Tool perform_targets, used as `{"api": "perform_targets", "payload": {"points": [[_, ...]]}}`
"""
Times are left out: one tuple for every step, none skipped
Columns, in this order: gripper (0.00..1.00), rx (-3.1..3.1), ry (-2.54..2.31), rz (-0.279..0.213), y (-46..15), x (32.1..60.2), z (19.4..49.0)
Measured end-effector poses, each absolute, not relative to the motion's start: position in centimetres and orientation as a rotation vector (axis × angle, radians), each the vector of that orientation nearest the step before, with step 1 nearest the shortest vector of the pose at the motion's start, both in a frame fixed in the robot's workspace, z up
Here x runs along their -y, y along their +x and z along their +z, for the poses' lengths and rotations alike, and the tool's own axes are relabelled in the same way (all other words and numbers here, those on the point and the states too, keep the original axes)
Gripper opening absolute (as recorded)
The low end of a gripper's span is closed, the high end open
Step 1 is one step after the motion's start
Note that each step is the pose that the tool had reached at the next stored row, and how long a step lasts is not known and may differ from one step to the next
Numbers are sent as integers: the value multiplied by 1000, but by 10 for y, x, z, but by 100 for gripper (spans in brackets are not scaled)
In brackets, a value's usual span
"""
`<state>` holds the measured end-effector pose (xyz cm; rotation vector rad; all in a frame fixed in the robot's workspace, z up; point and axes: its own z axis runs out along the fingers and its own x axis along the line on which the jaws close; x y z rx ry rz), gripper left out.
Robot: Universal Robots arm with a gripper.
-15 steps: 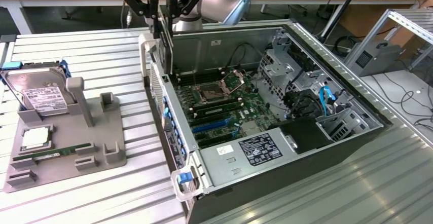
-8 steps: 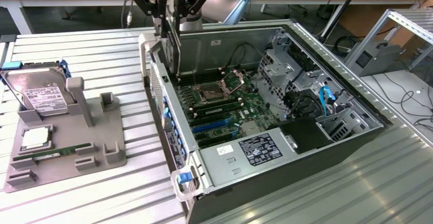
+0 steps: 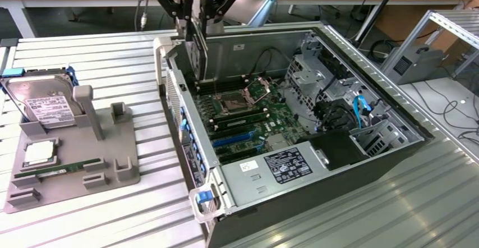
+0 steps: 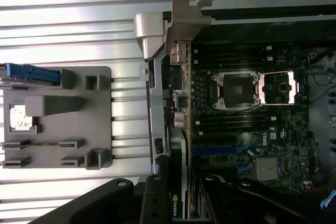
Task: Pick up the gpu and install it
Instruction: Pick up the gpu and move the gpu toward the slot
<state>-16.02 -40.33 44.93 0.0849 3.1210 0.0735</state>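
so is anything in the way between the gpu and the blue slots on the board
Nothing visible. The gripper holds the gpu upright above the open case. The blue slots lie bare, with no card or cable across them.

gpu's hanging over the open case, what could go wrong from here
1. The gpu hangs upright in the pincer over the motherboard, close to the case's rear wall. If it is lowered off line, its metal bracket could catch on that wall.
2. The open cpu socket lies uncovered nearby. A slipped or misaimed card might strike it instead of seating in the blue slot.
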Motion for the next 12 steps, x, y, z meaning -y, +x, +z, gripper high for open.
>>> {"api": "perform_targets", "payload": {"points": [[27, -3121, 85, 74, -159, 403, 449], [27, -3121, 85, 74, -158, 403, 449], [27, -3121, 85, 74, -157, 403, 449], [27, -3121, 85, 74, -156, 403, 449], [27, -3121, 85, 74, -154, 403, 449], [27, -3121, 85, 74, -152, 403, 449], [27, -3121, 85, 74, -151, 403, 449], [27, -3121, 85, 74, -149, 403, 449], [27, -3121, 85, 74, -147, 403, 449], [27, -3121, 85, 74, -146, 403, 449], [27, -3121, 85, 74, -146, 403, 449], [27, -3121, 85, 74, -145, 403, 449]]}}
